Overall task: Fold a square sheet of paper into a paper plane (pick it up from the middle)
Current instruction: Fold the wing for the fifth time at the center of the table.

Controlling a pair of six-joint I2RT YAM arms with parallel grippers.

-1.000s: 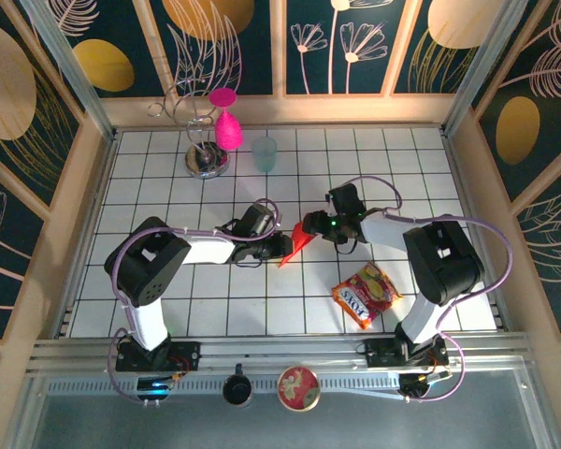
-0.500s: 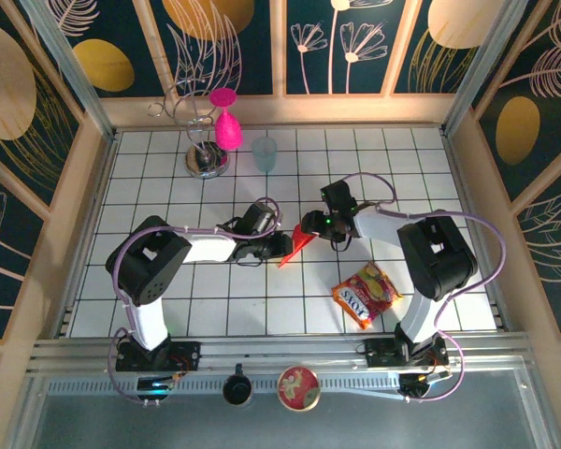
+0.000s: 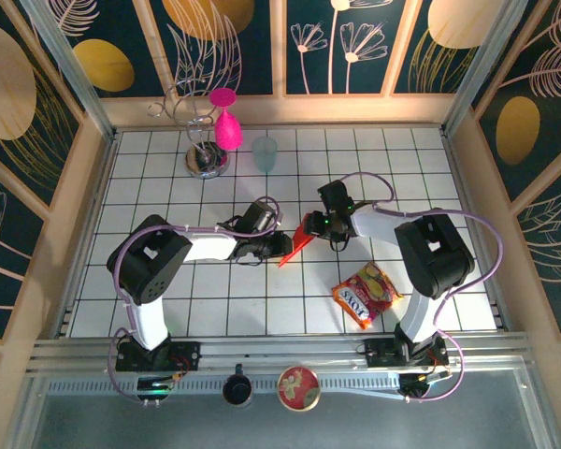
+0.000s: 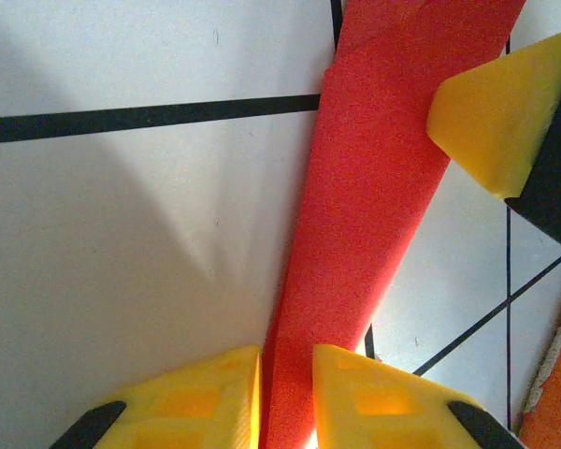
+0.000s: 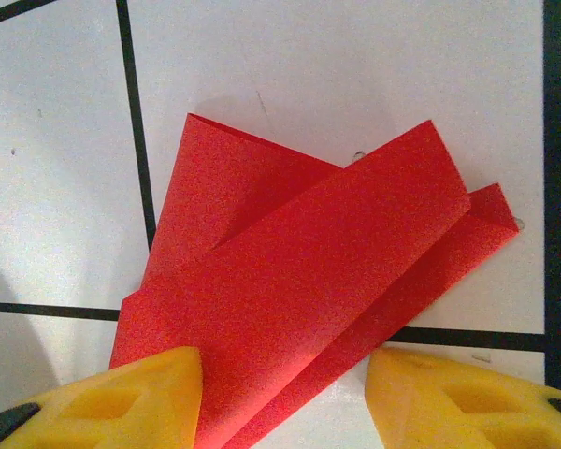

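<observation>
Right pincer (image 3: 310, 227) has crept in toward the left one since a second ago. It's spread and straddling the folded red paper (image 5: 299, 281), with one finger touching it. Left pincer (image 4: 287, 360) is part open over the paper's narrow end, around the middle of the counter (image 3: 168, 168). My worry is the right closing off-crease — those loose layers could skew or crumple.

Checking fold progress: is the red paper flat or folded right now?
Folded. The red paper shows overlapping layers with creases in the right wrist view; the left gripper is part open over its narrow end.
</observation>
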